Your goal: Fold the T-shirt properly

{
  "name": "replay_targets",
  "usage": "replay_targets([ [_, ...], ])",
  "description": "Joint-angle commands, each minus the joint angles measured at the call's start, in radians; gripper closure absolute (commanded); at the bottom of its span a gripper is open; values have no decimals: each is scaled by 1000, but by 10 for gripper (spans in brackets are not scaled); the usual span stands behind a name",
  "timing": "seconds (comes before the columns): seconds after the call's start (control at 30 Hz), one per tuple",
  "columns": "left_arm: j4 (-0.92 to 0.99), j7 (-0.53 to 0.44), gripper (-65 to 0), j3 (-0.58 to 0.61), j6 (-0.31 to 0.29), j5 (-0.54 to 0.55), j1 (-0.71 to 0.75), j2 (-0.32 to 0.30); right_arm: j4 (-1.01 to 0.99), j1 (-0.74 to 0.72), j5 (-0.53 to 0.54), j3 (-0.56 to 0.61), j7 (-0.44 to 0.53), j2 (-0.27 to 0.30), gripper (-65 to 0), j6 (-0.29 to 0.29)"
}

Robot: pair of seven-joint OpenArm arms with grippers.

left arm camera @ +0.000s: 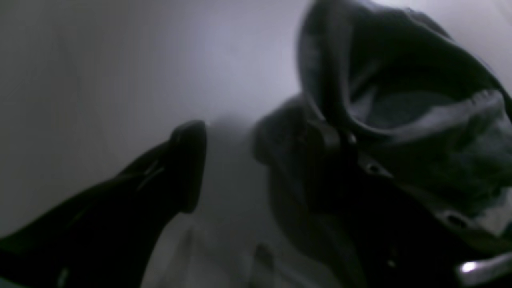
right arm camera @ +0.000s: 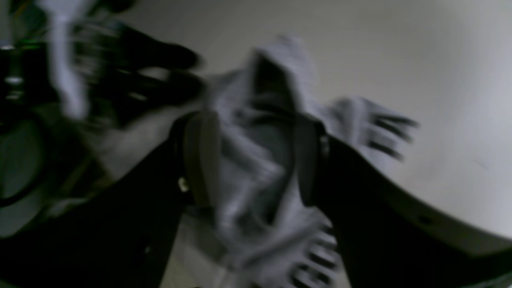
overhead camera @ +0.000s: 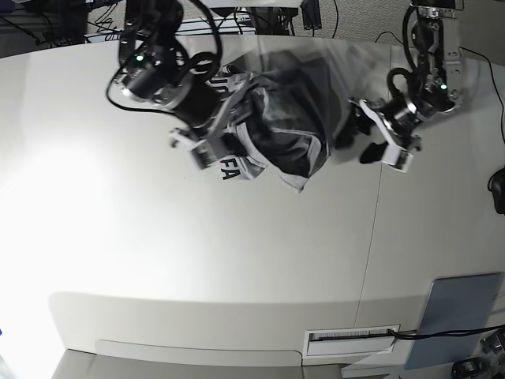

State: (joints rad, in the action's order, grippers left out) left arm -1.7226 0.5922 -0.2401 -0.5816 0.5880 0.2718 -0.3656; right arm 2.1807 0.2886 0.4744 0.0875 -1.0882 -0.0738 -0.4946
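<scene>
Although both wrist views are badly blurred, the following items can be listed.

Item one: large heather-grey cotton T-shirt with black block lettering (overhead camera: 276, 130), lying bunched and creased at the far middle of the white table (overhead camera: 237, 260), with no flat panel or straight edge to be seen.

Item two: right gripper (right arm camera: 256, 160), its jaws held partly apart above a thick wad of the grey cloth with nothing clamped between them; printed letters are seen at the wad's lower edge.

Item three: left gripper (left arm camera: 230, 158), jaws partly open with nothing between them; a fold of the shirt is seen beyond one finger but is not gripped.

Risks noted, as judgement only: several layers appear to be bunched under the right gripper, so any lift is likely to drag the whole bundle rather than one edge. Folding cannot be judged begun until the garment is spread.
</scene>
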Motion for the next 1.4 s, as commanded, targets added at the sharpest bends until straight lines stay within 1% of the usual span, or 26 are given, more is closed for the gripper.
replay_targets([
  [0.0,-19,-24,-375,-26,-13,19,-5,-11,20,-6,15,-28,21,19,-296,-2],
  [0.07,-27,-24,-373,-63,-57,22,0,-11,20,0,-7,-93,21,54,-296,-1],
  [0.13,-47,-24,-373,-94,-108,60,15,-11,19,11,-41,-165,22,84,-296,26],
  [0.2,-77,-24,-373,-111,-117,117,34,-11,19,26,-57,-242,23,114,-296,54],
  [0.27,-124,-19,-373,-111,-117,161,55,-11,19,44,-56,-314,26,143,-296,66],
  [0.37,-208,42,-373,-91,-117,206,63,-11,19,72,-47,-385,27,173,-296,67],
  [0.43,-263,74,-373,-54,-117,213,63,-11,19,94,-40,-407,27,184,-296,68],
  [0.53,-314,80,-373,34,-117,202,61,-11,19,120,-38,-410,26,187,-296,69],
  [0.63,-323,80,-373,142,-117,148,58,-11,19,133,-38,-410,24,188,-296,69],
  [0.77,-323,79,-373,277,-117,35,52,-11,19,133,-38,-410,22,187,-296,69],
  [0.8,-323,79,-373,307,-83,-2,43,-11,19,133,-38,-410,22,187,-296,69],
  [0.83,-323,78,-373,335,-37,-39,31,-11,19,133,-38,-410,21,187,-296,69],
  [0.9,-322,77,-373,383,31,-91,1,-11,19,133,-38,-410,14,187,-296,69],
  [1.0,-322,81,-373,444,93,-156,-39,-11,19,133,-38,-410,10,188,-296,69],
  [1.1,-321,87,-373,489,131,-230,-47,-11,19,133,-38,-410,-5,188,-296,69],
  [1.2,-321,109,-372,515,127,-229,-42,-11,19,133,-39,-410,-11,188,-296,68],
  [1.27,-321,108,-330,522,130,-230,-35,-11,19,132,-38,-410,-11,187,-296,68],
  [1.33,-320,113,-240,522,159,-231,-34,-11,19,132,-38,-410,-8,188,-296,68],
  [1.37,-320,121,-179,521,183,-230,-34,-11,19,132,-38,-410,-9,188,-296,68],
])
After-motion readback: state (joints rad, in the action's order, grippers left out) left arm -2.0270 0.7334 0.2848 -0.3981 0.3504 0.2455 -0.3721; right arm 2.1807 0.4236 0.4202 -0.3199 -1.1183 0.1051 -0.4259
